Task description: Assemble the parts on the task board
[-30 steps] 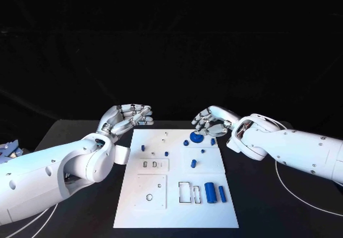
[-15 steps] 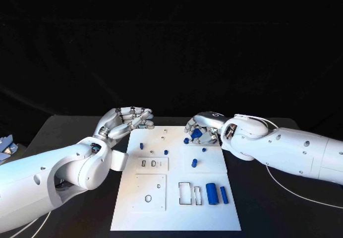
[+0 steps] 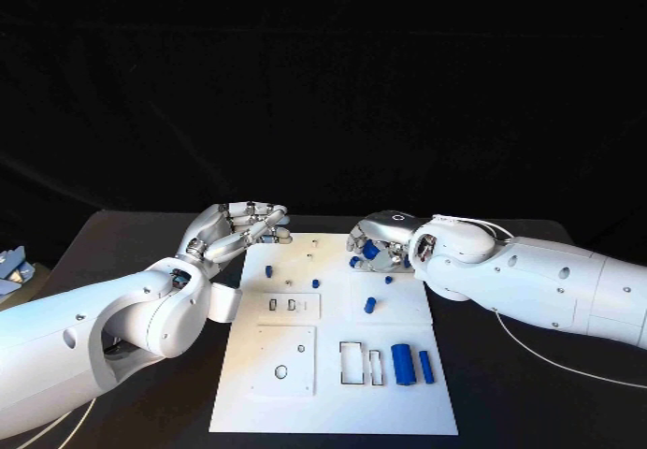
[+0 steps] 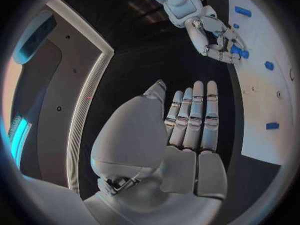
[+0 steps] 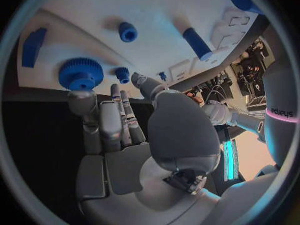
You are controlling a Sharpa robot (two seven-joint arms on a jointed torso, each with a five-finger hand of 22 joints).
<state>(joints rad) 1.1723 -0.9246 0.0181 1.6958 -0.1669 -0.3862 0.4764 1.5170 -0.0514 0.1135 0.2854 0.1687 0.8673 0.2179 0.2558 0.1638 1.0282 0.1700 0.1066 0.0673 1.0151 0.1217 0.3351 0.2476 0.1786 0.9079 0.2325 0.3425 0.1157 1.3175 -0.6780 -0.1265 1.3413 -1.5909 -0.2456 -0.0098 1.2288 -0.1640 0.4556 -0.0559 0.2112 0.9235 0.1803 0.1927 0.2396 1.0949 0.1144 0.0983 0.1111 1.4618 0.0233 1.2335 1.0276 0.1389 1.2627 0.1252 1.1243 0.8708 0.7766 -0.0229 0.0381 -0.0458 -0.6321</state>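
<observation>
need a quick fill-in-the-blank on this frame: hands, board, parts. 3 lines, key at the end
1. The right hand reaches to a blue toothed ___.
2. The left hand is at the far ___ corner of the board.
3. The left hand holds ___.
Missing words: gear; left; nothing.

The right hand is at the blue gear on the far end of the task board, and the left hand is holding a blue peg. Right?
Not quite. The left hand holds nothing, as the left wrist view shows. The right hand is at the blue gear on the far end of the task board.
</observation>
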